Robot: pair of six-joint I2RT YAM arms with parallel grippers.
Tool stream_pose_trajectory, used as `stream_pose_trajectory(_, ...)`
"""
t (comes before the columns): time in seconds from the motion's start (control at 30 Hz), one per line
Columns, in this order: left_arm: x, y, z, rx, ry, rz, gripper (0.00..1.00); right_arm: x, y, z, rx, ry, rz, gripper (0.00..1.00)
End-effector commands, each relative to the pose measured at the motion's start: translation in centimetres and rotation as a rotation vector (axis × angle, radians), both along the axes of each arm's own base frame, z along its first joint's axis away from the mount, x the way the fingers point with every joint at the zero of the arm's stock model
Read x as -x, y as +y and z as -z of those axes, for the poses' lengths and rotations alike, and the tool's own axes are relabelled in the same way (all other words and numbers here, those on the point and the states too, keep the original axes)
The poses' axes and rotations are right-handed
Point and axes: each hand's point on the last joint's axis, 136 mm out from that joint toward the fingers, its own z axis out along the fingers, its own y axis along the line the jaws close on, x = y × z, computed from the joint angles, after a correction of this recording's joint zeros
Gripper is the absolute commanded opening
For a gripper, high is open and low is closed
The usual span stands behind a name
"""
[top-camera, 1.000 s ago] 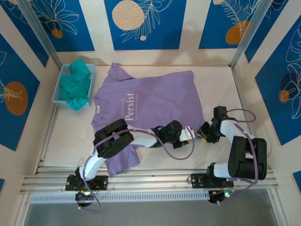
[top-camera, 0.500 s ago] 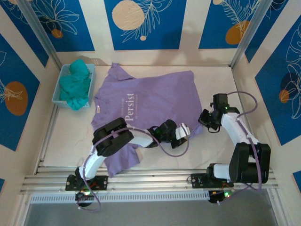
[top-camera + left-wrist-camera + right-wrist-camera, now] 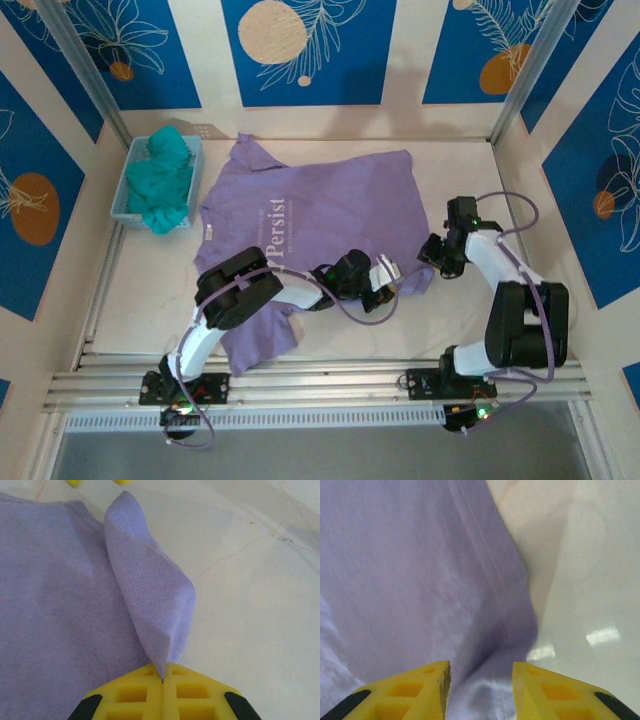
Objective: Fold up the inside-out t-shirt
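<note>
Your left fingers [image 3: 135,695] pinch the near hem corner of the t-shirt [image 3: 320,215]; your right fingers [image 3: 420,690], spread, hover above the shirt's edge farther back.

Table top [image 3: 470,180]: pale, marble-look, thin brown veins noted; glare patches [image 3: 602,636] seen on surface, lit from above. Encl. walls [image 3: 350,60]: cream w/ blue panels, white leaf outlines, orange and beige discs printed. Alu. posts [image 3: 85,70] fitted at rear corners, L & R. Slotted alu. rails [image 3: 320,385] laid along near edge; grey strip [image 3: 320,450] below.
</note>
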Motion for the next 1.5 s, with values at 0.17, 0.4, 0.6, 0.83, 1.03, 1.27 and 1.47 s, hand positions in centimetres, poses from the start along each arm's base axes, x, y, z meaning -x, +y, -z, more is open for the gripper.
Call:
stream_pose_trajectory(0.17,-0.2,0.1,-0.9,0.036,0.013,0.001,0.00,5.2,1.4,0.3,-0.132,0.037,0.138,0.38)
stream_pose_trajectory(0.4,-0.2,0.0,-1.0,0.043,0.011,-0.001,0.00,6.6,2.2,2.9,-0.218,0.073,0.229,0.33)
stream_pose_trajectory(0.6,-0.2,-0.1,-1.1,0.051,0.012,0.001,0.00,5.7,2.1,3.3,-0.217,0.057,0.229,0.34)
stream_pose_trajectory(0.83,-0.1,0.0,-0.9,0.047,0.016,0.004,0.00,4.2,1.9,3.2,-0.207,0.037,0.213,0.36)
stream_pose_trajectory(1.03,0.1,0.0,-0.6,0.044,0.023,0.010,0.00,3.4,2.5,3.8,-0.193,0.051,0.182,0.37)
stream_pose_trajectory(1.27,0.1,-0.1,-0.5,0.046,0.026,0.011,0.00,3.5,2.4,4.6,-0.149,0.084,0.157,0.28)
stream_pose_trajectory(1.47,0.1,-0.1,-0.5,0.052,0.031,0.011,0.00,3.2,1.9,4.1,-0.100,0.063,0.154,0.13)
